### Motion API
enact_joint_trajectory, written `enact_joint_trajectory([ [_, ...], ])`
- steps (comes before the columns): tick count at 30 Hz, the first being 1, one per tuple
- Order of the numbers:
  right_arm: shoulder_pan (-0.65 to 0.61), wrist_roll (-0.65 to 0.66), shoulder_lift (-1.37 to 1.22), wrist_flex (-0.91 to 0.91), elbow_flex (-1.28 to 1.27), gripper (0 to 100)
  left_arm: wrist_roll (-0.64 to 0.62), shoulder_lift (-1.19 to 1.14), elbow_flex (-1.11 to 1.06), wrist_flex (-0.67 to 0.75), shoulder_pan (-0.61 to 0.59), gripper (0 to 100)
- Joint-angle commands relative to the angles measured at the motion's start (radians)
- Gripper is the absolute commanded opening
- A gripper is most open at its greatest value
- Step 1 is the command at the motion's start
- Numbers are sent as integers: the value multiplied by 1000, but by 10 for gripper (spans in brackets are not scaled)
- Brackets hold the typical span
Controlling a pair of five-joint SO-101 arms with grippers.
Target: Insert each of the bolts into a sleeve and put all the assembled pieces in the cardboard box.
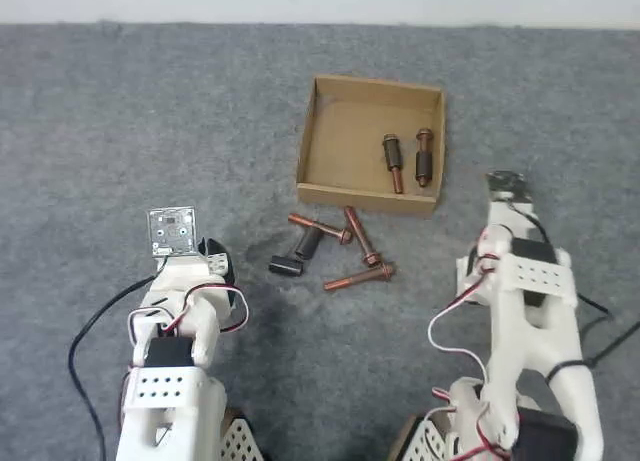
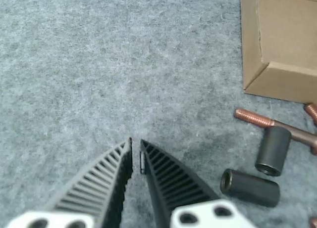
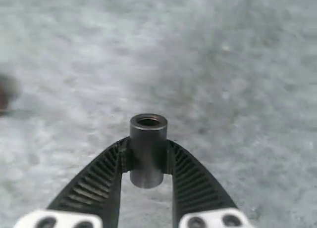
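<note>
Two assembled pieces lie inside the cardboard box (image 1: 345, 141), side by side toward its 3 o'clock wall. One bolt-and-sleeve unit (image 1: 393, 159) is at the 9 o'clock side of the other (image 1: 424, 161), and both run roughly 12 to 6 o'clock.

Loose parts lie on the grey tabletop (image 1: 120, 121), just at 6 o'clock of the box.
- Three copper-coloured bolts are bare: one (image 1: 320, 226) nearest the box front, one (image 1: 361, 236) angled beside it, and one (image 1: 358, 277) at 6 o'clock of that pair. Whether the last two touch at their heads cannot be told.
- A dark sleeve (image 1: 309, 243) rests against the first bolt.
- A second sleeve (image 1: 286, 267) lies just at 8 o'clock of the first, apart from the bolts.

The left wrist view confirms this. The box corner (image 2: 287, 40), a bolt (image 2: 255, 117) and the two sleeves (image 2: 273, 150) (image 2: 250, 187) are all well clear of the left pincer (image 2: 136, 146). Its jaws are drawn narrow, nearly together, with nothing between them, and it hangs above bare tabletop.

The right pincer (image 3: 147, 145) grips a third dark sleeve (image 3: 147, 134). The sleeve stands upright with its open bore facing the camera, clamped on both flanks above the tabletop.

In the high view the left arm (image 1: 175, 331) stands at 8 o'clock of the loose parts. The right arm (image 1: 530, 281) stands at 3 o'clock of them, with its wrist just at 4 o'clock of the box.
</note>
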State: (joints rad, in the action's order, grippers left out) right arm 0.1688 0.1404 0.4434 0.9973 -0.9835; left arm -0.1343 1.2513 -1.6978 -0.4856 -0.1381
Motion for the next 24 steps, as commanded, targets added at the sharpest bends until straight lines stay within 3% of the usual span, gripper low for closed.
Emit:
enact_joint_trajectory([
  [1, 64, -3, 36, -22, -12, 7, 8, 21, 35, -25, 46, 26],
  [7, 114, 78, 38, -84, -92, 7, 78, 18, 352, -479, 103, 27],
  [12, 143, 80, 39, -88, -98, 7, 112, 17, 654, -793, 244, 27],
  [18, 145, 80, 39, -88, -98, 7, 114, -11, 851, -956, 371, 27],
  [24, 145, 81, 36, -90, -97, 7, 118, -318, 1066, -1068, 468, 27],
])
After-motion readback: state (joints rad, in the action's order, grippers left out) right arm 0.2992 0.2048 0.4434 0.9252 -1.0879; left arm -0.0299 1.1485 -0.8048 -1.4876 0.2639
